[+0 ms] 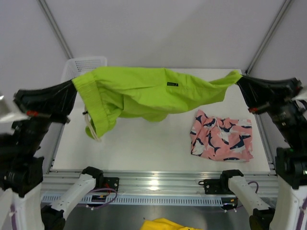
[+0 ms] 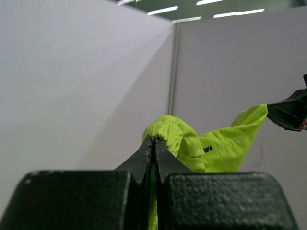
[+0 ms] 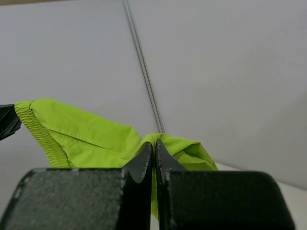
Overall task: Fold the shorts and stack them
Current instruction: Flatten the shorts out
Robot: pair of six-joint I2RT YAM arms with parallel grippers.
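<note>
The lime green shorts (image 1: 148,91) hang stretched in the air between both arms, above the white table (image 1: 144,143). My left gripper (image 1: 73,82) is shut on the gathered waistband end (image 2: 168,134). My right gripper (image 1: 240,79) is shut on the opposite corner of the green fabric (image 3: 165,141). A white drawstring dangles below the left end. The pink shorts (image 1: 221,136) with navy-and-white shark print lie folded on the table at the right, below and in front of the right gripper.
A white mesh basket (image 1: 81,66) stands at the back left, partly hidden behind the green fabric and left arm. Something yellow (image 1: 165,224) shows below the table's front rail. Tent poles and grey walls close the back.
</note>
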